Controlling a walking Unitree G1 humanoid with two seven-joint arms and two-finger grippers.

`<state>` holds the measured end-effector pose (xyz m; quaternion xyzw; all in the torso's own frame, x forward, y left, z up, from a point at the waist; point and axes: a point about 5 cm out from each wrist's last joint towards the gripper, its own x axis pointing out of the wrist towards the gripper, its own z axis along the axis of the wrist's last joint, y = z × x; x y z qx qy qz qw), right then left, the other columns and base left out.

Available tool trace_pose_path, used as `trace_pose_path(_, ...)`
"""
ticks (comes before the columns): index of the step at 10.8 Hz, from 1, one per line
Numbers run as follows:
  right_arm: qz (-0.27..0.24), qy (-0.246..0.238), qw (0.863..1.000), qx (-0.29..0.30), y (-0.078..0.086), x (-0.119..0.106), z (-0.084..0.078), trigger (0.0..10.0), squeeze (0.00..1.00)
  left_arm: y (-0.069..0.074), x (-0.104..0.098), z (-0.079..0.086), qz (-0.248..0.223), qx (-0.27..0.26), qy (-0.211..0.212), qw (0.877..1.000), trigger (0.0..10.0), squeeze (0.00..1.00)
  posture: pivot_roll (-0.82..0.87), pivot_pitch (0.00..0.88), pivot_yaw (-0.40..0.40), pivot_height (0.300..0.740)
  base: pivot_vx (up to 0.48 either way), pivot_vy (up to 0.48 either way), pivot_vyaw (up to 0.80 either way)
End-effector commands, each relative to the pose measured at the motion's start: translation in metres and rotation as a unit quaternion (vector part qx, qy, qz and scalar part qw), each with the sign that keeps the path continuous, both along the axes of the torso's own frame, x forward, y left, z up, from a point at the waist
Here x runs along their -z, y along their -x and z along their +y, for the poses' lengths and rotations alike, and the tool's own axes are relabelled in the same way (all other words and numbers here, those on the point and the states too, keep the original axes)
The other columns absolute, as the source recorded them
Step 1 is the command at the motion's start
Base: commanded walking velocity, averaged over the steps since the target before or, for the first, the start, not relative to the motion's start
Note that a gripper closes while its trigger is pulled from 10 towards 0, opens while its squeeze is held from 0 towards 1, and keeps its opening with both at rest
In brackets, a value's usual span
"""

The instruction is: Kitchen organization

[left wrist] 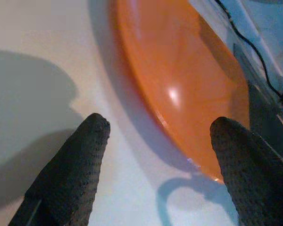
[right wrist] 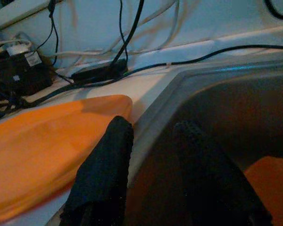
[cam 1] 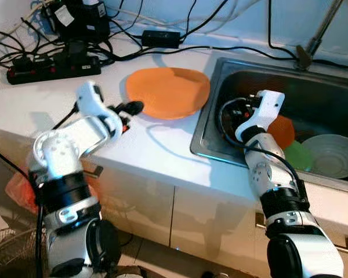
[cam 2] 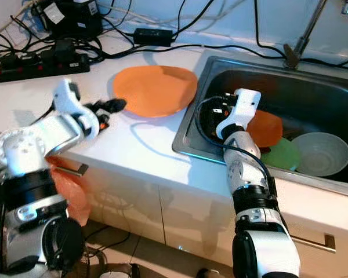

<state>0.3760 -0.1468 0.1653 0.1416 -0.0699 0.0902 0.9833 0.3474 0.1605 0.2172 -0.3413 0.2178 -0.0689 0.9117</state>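
Nearest the robot, the left gripper hovers low over the white counter with its two black fingers spread wide and nothing between them, aimed at the large orange plate that lies just beyond at about one o'clock from the fingertips. To the robot's right the right gripper hangs inside the left end of the steel sink, its fingers a little apart and empty, pointing back toward the counter. Farther into the basin, at about three o'clock from that gripper, sit a smaller orange plate, a green dish and a pale bowl, overlapping. At the far edge, around eleven o'clock, a black power strip and tangled cables run along the wall. I judge the main risk is the left fingers sliding under or nudging the flat plate rather than clamping its thin rim, pushing it toward the cables or over the sink lip. The left wrist view shows the plate's rim sitting off-centre, nearer one finger, which the head views cannot resolve; the head views alone reveal the green dish and pale bowl waiting in the sink.
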Motion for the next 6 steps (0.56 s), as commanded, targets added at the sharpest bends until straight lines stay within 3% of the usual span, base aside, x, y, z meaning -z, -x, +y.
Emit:
trace_pose_path(1,0.002,0.005,1.000,0.001,0.001,0.000,-0.001,10.0,0.00,-0.003,-0.002,-0.005,0.000,0.005,-0.003,1.000,10.0,0.00,0.11,0.095,0.033,0.740,0.000,0.000,0.00)
trace_pose_path(6,0.002,0.006,1.000,0.008,0.006,0.000,-0.004,10.0,0.00,-0.014,0.001,-0.024,0.018,0.013,0.004,1.000,10.0,0.00,0.09,0.135,0.039,0.740,0.000,0.000,0.00)
